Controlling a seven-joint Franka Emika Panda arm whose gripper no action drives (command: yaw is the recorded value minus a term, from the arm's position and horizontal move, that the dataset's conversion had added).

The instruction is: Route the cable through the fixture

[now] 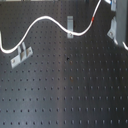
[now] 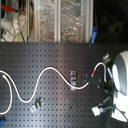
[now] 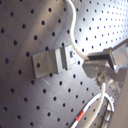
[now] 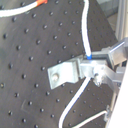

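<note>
While the gripper [image 4: 102, 65] sits right at the metal fixture [image 4: 65, 74] in both wrist views, it looks clenched on the cable [image 4: 86, 30] just where the white cord meets the bracket, so this is the fiddly bit: seating the cord into the clip.

Where stuff is: in the first exterior view the cable [image 1: 45, 20] snakes across the black perforated counter [image 1: 65, 90], from that first exterior view's left edge, up over a hump, down past the middle fixture [image 1: 70, 26], then up toward the red-orange band [image 1: 93, 18]. A second fixture [image 1: 21, 54] sits near the first exterior view's left, with the cord passing just beside it; I can't tell if it's actually threaded there. In the second exterior view the arm [image 2: 119, 80] is over on the second exterior view's right, near the band [image 2: 94, 73].

My two cents on doing it well:
- Keep the grip close to the clip like it is now. A floppy cord bends wherever it's unsupported, so a short free length probably steers better.
- Line the cord up with the slot before pushing, otherwise it'll likely ride over the edge.
- Go slow and low to the counter, and leave some slack, since tugging could drag the loop away from the other bracket.

Whether the cord is already inside the slot is hidden by the fingers, honestly.
</note>
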